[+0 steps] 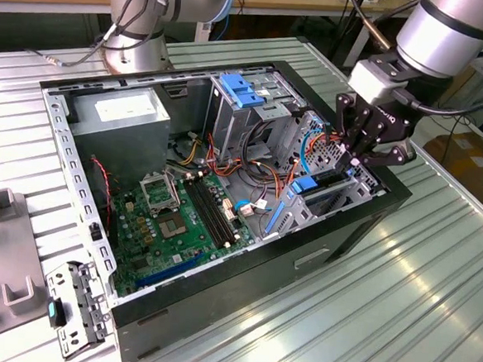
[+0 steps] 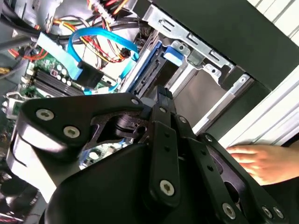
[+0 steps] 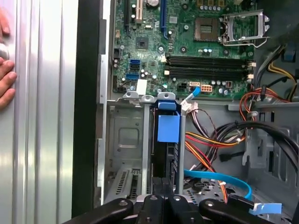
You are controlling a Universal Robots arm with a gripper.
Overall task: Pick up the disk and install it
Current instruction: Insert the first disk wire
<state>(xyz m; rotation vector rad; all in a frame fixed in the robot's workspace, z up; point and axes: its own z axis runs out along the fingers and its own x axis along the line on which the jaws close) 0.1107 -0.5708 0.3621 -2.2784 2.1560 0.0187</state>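
The disk [image 3: 166, 156] stands on edge in a slot of the metal drive cage [image 3: 124, 140] at the case's corner, dark body between blue side rails, with a blue tab [image 3: 168, 127] at its far end. In the exterior view the disk [image 1: 326, 181] sits low in the cage at the case's right end. My gripper [image 1: 353, 161] hangs right above it. Both wrist views show my gripper [image 3: 163, 185] [image 2: 163, 95] with its black fingers together, tips at the near end of the disk [image 2: 152, 63]. I see nothing held between them.
The open computer case [image 1: 240, 313] holds a green motherboard [image 1: 181, 218], a grey power supply [image 1: 118, 114], a blue latch [image 1: 244, 90] and loose cables [image 3: 210, 144] beside the cage. A person's hand [image 2: 261, 161] rests on the table by the case. Another arm's base [image 1: 135, 41] stands behind.
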